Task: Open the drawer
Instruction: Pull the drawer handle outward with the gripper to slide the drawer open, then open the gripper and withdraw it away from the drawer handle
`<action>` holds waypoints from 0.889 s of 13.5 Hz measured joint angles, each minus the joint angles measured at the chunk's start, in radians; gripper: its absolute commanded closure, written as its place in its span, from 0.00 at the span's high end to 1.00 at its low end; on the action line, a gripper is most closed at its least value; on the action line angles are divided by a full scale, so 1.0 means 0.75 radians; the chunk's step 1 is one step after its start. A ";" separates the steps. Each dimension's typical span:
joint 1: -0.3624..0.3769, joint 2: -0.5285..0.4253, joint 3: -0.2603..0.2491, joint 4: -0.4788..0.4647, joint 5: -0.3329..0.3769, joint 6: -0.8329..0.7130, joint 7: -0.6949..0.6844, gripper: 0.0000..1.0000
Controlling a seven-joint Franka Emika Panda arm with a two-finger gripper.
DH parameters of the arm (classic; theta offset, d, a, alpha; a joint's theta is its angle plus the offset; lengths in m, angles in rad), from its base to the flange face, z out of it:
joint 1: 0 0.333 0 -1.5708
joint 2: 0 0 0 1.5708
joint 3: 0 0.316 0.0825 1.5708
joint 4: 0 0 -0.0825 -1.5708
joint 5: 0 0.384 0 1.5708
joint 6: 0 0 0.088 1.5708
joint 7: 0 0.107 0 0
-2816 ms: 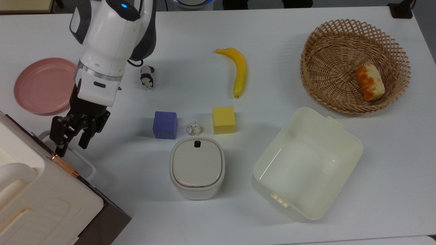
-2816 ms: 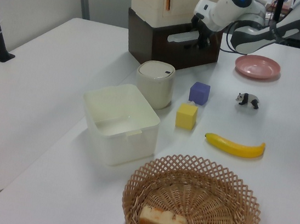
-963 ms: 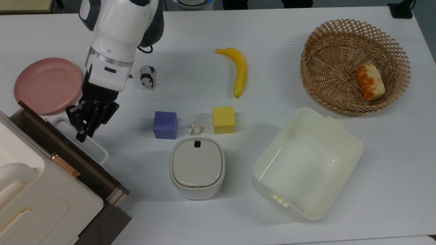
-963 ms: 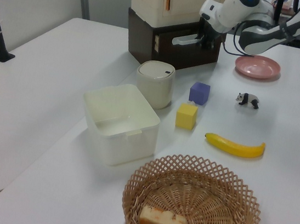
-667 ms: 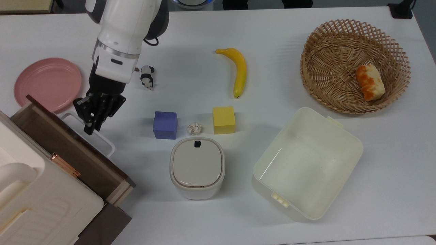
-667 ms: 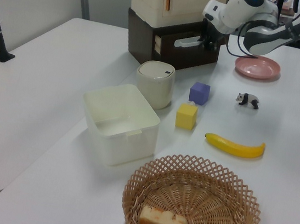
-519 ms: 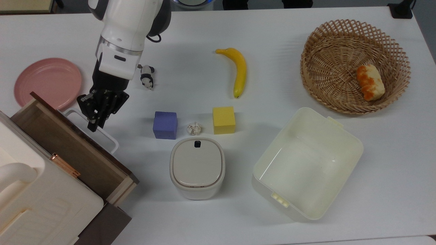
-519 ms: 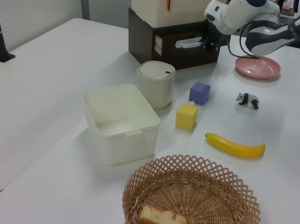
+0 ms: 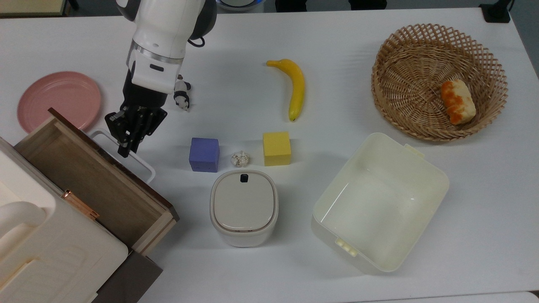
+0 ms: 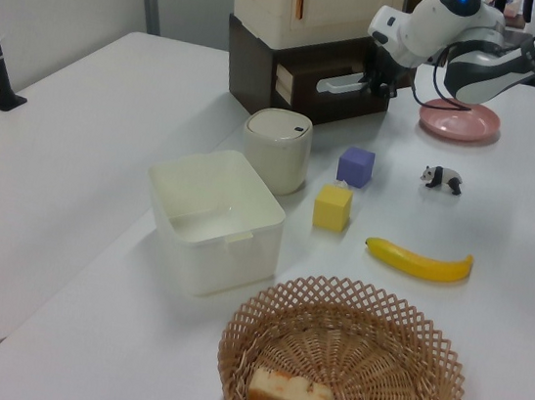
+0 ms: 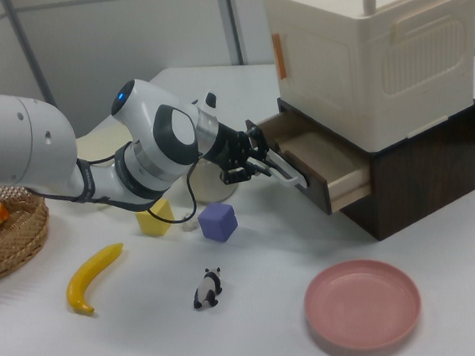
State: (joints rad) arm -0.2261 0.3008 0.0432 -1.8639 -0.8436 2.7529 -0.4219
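- tool (image 9: 128,139) clenched on white loop handle (image 9: 126,155) of drawer (image 9: 84,185)
- drawer partly out of dark brown cabinet (image 11: 377,55), inside bare wood
- purple cube (image 9: 204,154) nearby on counter (image 9: 337,46)

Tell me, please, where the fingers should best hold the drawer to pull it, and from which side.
Probably the white loop handle on the drawer front. It stands off the panel, leaving a gap, so a finger can hook behind its bar from above.
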 measured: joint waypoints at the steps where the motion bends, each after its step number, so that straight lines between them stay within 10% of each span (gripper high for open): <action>1: 0.001 -0.001 0.000 -0.003 0.000 0.000 0.000 0.02; 6: 0.006 -0.002 0.000 -0.005 0.000 -0.001 0.020 0.22; 9: 0.022 -0.012 0.016 -0.008 0.000 -0.001 0.052 0.90; 12: 0.047 -0.030 0.020 -0.019 0.001 -0.001 0.081 0.91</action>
State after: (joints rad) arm -0.1908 0.2787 0.0579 -1.8778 -0.8429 2.7523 -0.3611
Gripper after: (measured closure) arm 0.445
